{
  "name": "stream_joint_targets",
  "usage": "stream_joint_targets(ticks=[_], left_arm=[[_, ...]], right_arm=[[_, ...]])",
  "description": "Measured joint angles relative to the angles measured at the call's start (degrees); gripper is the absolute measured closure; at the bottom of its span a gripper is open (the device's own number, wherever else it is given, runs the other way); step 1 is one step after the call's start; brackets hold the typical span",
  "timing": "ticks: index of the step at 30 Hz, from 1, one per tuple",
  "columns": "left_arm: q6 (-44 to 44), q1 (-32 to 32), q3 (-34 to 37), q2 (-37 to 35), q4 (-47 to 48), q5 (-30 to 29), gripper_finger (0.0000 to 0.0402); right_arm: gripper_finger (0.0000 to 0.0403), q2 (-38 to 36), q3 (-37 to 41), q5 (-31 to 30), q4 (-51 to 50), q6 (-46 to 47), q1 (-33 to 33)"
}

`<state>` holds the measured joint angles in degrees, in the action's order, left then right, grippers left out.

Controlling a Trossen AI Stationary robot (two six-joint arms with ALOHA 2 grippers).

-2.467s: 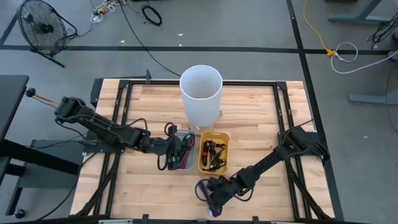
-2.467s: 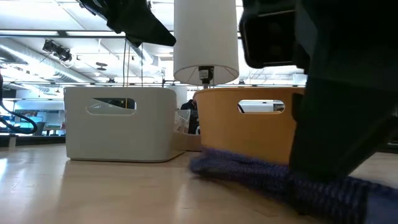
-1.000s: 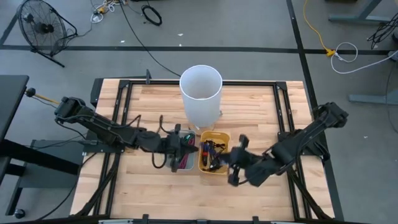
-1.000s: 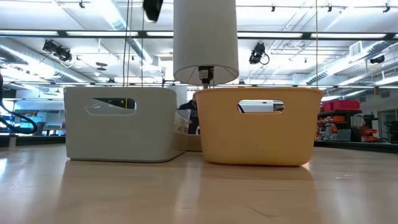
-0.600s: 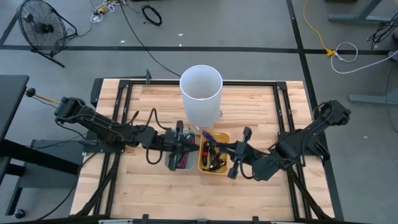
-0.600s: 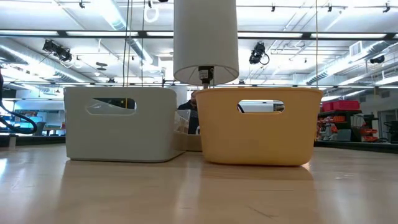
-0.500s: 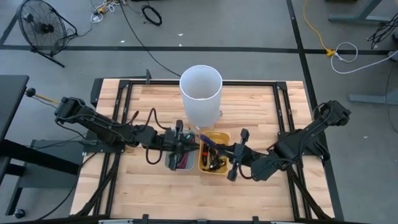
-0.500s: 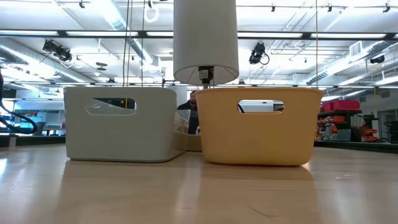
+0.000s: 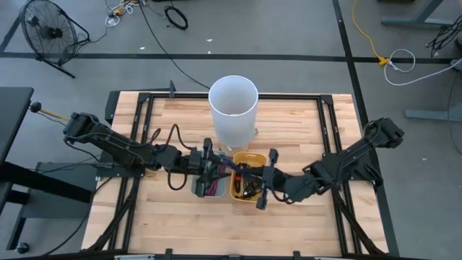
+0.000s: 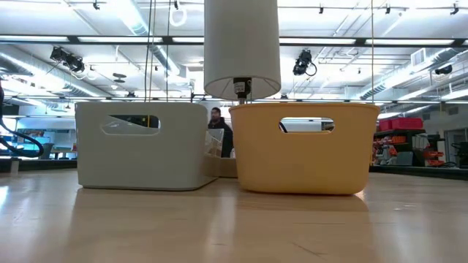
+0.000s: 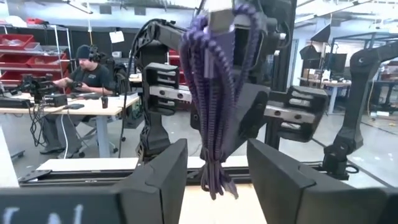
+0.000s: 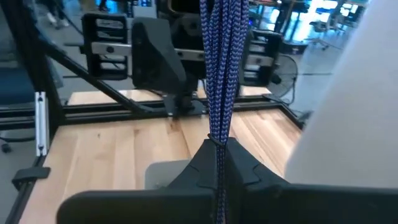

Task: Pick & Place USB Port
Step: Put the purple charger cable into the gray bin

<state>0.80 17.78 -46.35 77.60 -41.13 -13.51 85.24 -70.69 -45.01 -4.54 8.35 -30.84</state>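
Purple USB cable (image 12: 222,74) hangs pinched in the right gripper's (image 12: 219,163) clenched jaws, between the left gripper's (image 11: 214,167) released jaws.

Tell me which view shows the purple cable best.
Left wrist view: the purple cable hangs bundled, full length, between the left arm's open fingers. Right wrist view shows it pinched in the right gripper; high view, a small streak; low view, nothing.

In the low view both bins' walls hide their contents, a person (image 10: 217,131) shows only partly between the grey bin (image 10: 142,145) and yellow bin (image 10: 303,148), and the purple braided cable (image 11: 214,93) runs past the right wrist view's top edge.
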Motion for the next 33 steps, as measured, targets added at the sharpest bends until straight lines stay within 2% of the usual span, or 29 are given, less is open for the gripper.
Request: stream_joint_targets(ticks=[7, 15, 18, 22, 23, 33], left_arm=[[0.04, 0.00, 0.00, 0.00, 0.18, -1.28, 0.0225], [0.05, 0.00, 0.00, 0.00, 0.36, -1.60, 0.0227], [0.30, 0.00, 0.00, 0.00, 0.83, -2.94, 0.0259], [0.02, 0.00, 0.00, 0.00, 1.31, -3.22, 0.0367], [0.27, -0.13, 0.00, 0.00, 1.46, -3.15, 0.0378], [1.51, -0.35, -0.02, 0.00, 7.90, -8.31, 0.0379]], right_arm=[[0.0403, 1.92, 0.02, 4.60, 4.75, -3.10, 2.40], [0.0403, 3.61, 0.02, 5.85, 5.22, -3.21, 4.95], [0.0403, 3.75, 0.02, 8.58, 5.41, -2.97, 5.49], [0.0396, 3.75, 0.02, 11.20, 5.33, -2.83, 5.83], [0.0392, 3.77, 0.02, 10.92, 5.22, -2.83, 5.80], [0.0339, 3.77, 0.02, 11.91, -1.29, -6.34, 5.39]])
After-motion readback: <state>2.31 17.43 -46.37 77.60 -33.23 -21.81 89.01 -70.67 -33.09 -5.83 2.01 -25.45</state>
